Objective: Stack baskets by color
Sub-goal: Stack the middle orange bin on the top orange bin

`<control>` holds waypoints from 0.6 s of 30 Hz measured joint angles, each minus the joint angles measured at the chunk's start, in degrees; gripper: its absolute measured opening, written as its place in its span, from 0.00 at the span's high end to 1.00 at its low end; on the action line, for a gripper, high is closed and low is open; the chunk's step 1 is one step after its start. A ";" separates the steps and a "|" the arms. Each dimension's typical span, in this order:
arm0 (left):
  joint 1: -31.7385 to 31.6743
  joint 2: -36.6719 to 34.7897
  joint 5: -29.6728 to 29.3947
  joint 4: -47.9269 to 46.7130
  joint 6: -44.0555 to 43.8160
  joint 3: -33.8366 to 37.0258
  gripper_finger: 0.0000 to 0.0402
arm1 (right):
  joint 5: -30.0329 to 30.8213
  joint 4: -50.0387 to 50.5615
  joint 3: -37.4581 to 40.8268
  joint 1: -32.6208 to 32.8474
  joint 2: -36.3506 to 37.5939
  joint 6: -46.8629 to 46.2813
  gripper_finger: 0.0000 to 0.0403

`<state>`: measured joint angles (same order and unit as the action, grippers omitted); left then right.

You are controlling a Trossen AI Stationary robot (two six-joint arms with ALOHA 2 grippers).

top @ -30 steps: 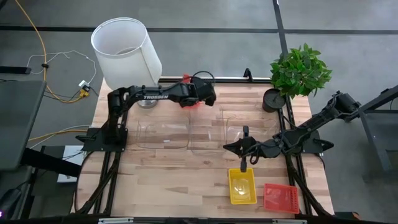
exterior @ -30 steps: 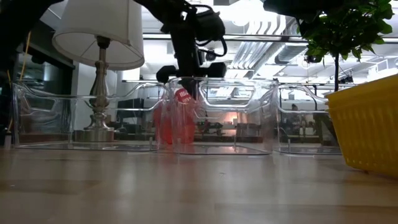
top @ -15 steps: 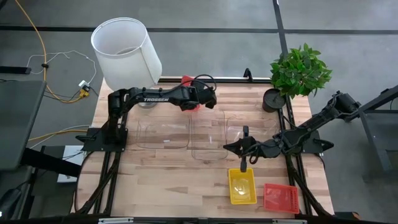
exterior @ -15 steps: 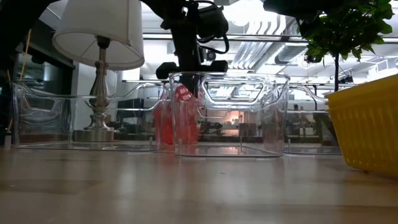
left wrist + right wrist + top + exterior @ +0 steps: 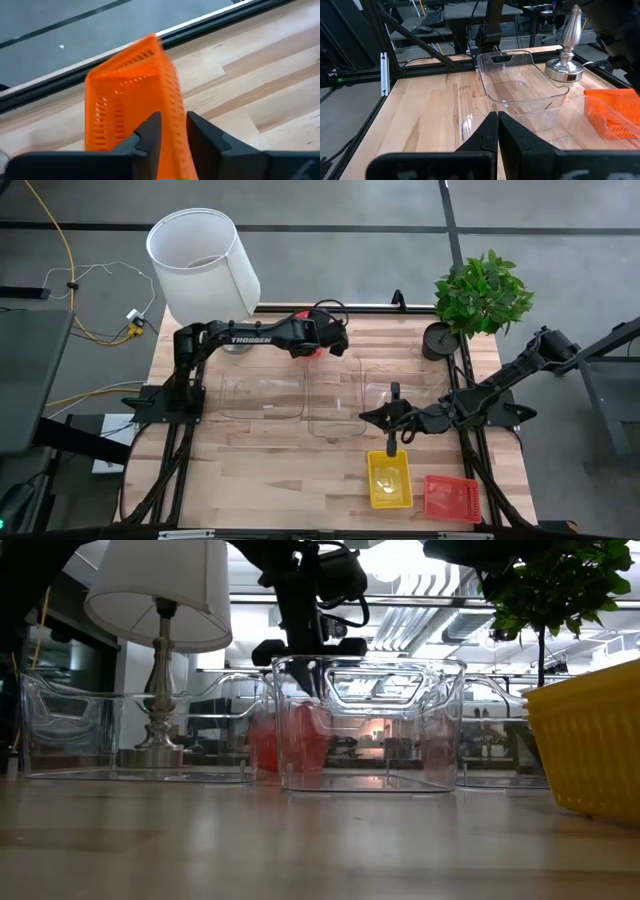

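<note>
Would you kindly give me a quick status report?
Left gripper parted around orange basket wall, far table edge. Right gripper shut, behind yellow basket. Clear bins mid-table.

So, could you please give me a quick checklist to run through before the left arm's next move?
1. Left hand at the orange basket by the table's far edge: ok.
2. Fingers parted, basket wall between them: ok.
3. Basket fully released: cannot tell.
4. Basket lying flat: not ok, it looks tilted in the wrist view.
5. Right hand shut, waiting behind the yellow basket, clear of the left arm: ok.
6. Second red basket still unstacked at the near edge: not ok.
</note>
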<state>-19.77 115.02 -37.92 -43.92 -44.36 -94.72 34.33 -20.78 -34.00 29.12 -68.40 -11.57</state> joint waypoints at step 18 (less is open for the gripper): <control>0.35 0.04 -0.91 0.10 7.16 -1.55 0.76 | -0.01 0.42 0.00 0.00 0.00 -0.39 1.00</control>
<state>-19.42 115.07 -38.83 -43.82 -37.20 -96.27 34.32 -20.36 -34.00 29.12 -68.40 -11.97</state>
